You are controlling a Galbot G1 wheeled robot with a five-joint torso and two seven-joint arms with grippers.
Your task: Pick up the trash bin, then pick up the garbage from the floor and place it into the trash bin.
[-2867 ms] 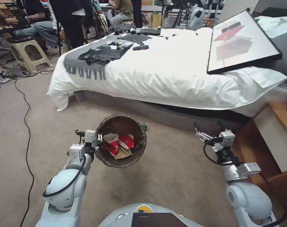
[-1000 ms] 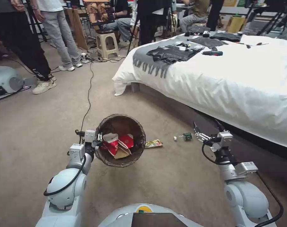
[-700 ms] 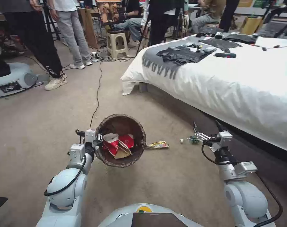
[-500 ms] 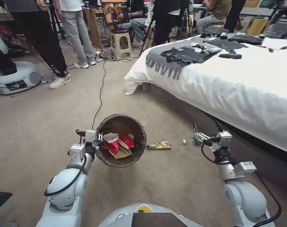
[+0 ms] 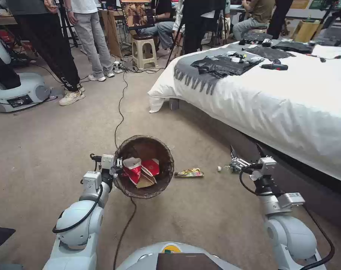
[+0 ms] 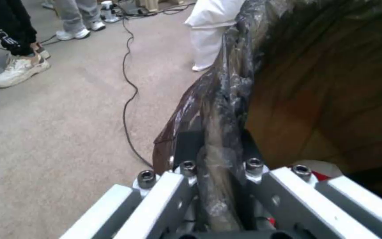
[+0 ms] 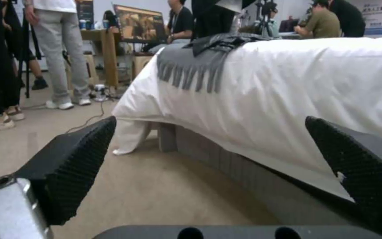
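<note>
My left gripper (image 5: 117, 165) is shut on the rim of the trash bin (image 5: 161, 180) and holds it above the carpet. The bin is a round bucket lined with a dark brown bag, and red-and-white cartons (image 5: 141, 170) and a tan paper piece lie inside. The left wrist view shows the gripper (image 6: 217, 156) pinching the bagged rim (image 6: 226, 109). A yellow snack wrapper (image 5: 189, 173) lies on the floor just right of the bin. A small white piece (image 5: 219, 168) lies further right, close to my open right gripper (image 5: 245, 149). The right wrist view shows the gripper (image 7: 213, 156) with nothing between its pads (image 7: 83, 162).
A bed (image 5: 275, 101) with white bedding runs along the right, dark clothes on top. A black cable (image 5: 119, 108) crosses the carpet and passes under the bin. People, a stool (image 5: 143, 50) and another robot's base (image 5: 18, 93) stand at the back left.
The whole picture has swung, so the camera has turned: the bed now sits further right, and the wrapper and the room's left side have come into view. Both arms hold the same pose.
</note>
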